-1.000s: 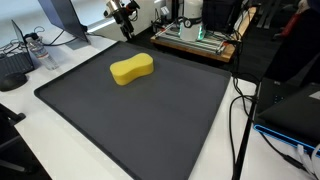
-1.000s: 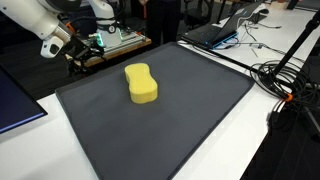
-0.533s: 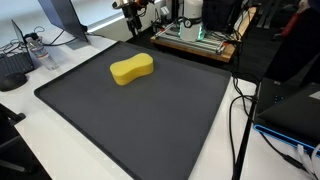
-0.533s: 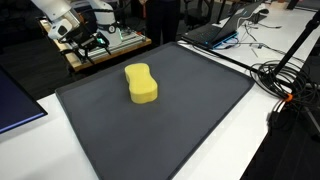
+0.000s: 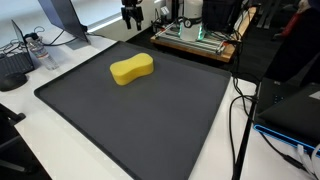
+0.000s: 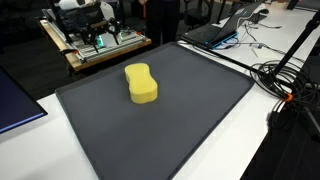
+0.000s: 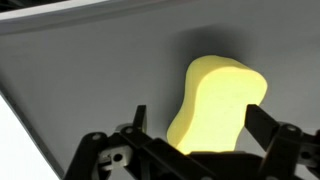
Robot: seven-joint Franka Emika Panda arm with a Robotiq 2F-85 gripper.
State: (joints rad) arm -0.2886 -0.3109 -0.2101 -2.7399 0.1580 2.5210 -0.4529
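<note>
One sponge point(image 5: 131, 69) lies on the mat point(image 5: 150, 120), well apart from the spread, empty jaws; coming down off-centre could nudge it aside rather than straddle it

A large dark grey rubber mat point(image 5: 150, 125) point(image 6: 170, 125) covers most of a white tabletop point(image 5: 45, 150), seen in both exterior views. Behind the mat's far edge stands a wooden platform carrying electronics with green lights point(image 5: 195, 38) point(image 6: 95, 48). In an exterior view, a tangle of black cables point(image 6: 285, 85) lies just beside the mat, an open dark laptop point(image 6: 225, 28) sits near its far corner, and a dark blue flat panel point(image 6: 15, 105) lies at the opposite side.
</note>
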